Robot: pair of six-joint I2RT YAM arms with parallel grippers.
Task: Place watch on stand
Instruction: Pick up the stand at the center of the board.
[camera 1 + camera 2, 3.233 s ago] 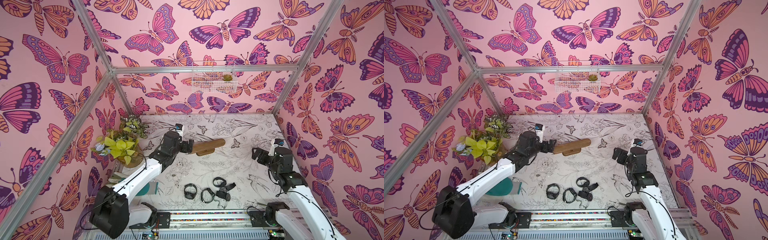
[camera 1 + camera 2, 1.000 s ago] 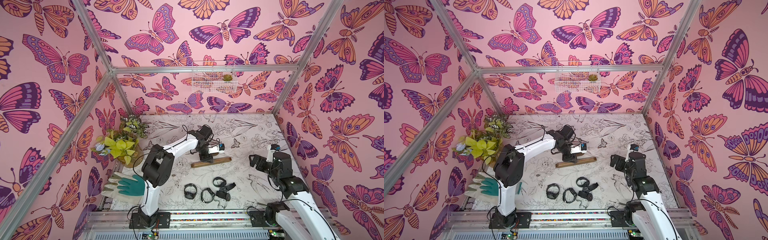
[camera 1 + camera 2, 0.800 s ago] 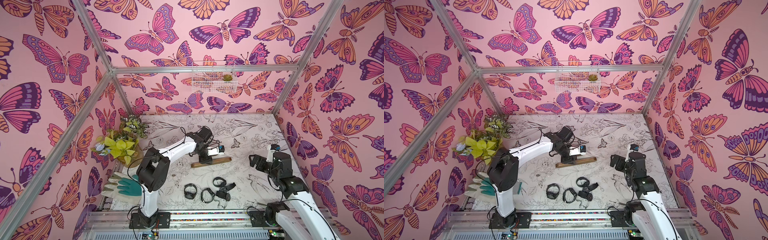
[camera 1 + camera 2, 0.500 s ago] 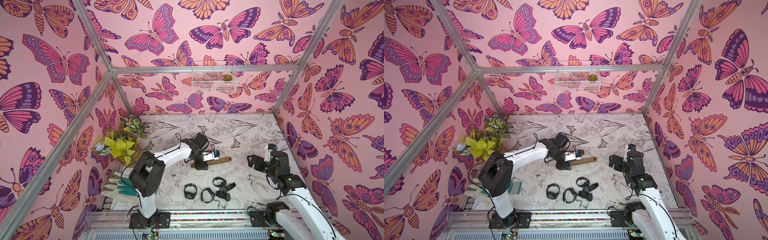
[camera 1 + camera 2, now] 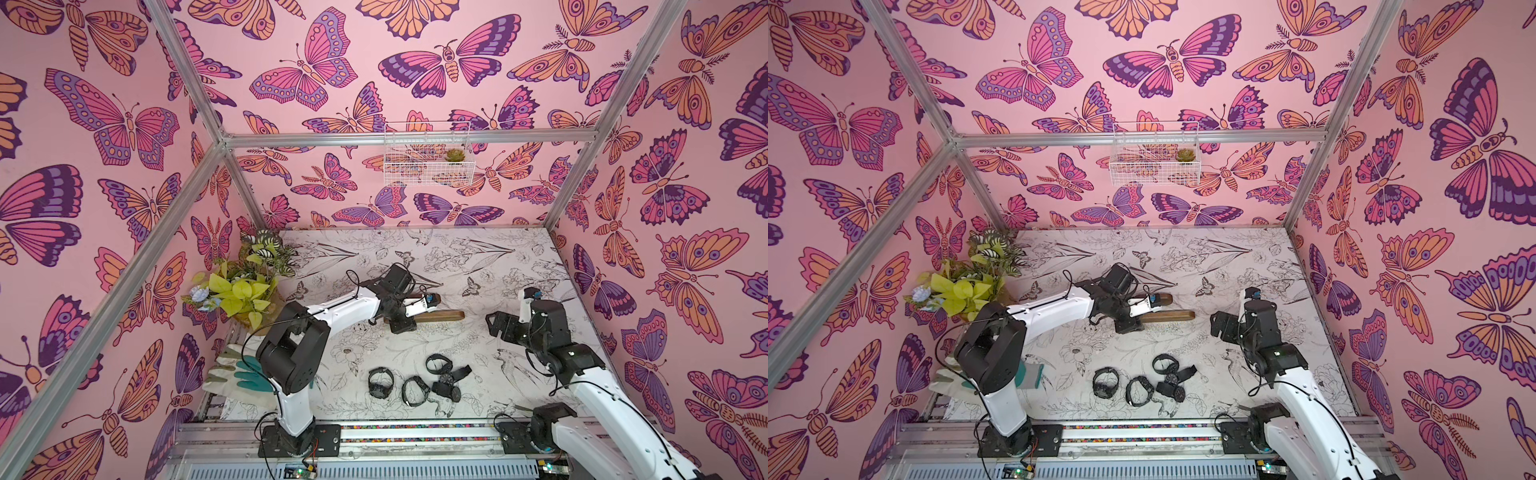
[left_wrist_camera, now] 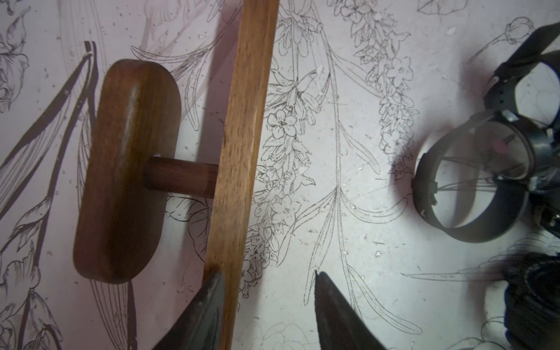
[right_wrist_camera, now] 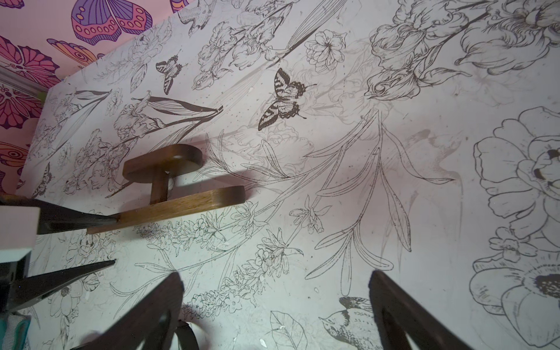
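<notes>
Wooden stand (image 5: 440, 315) tipped on its side — long axis running left-right.

The stand (image 6: 127, 169) is wood throughout. Its rounded bar is dark and polished to a soft sheen, while its flat base is paler and matt (grain lines run along its length). The desk (image 6: 363, 242) beneath the stand is a matt printed sheet, scuffed and flecked. Near the stand, a watch (image 6: 491, 148) has a glossy glass face, a metal-looking case and a matt black strap. At the stand's base, the left end effector (image 6: 266, 272) has dull, dark, smooth fingers (image 6: 333, 309).
</notes>
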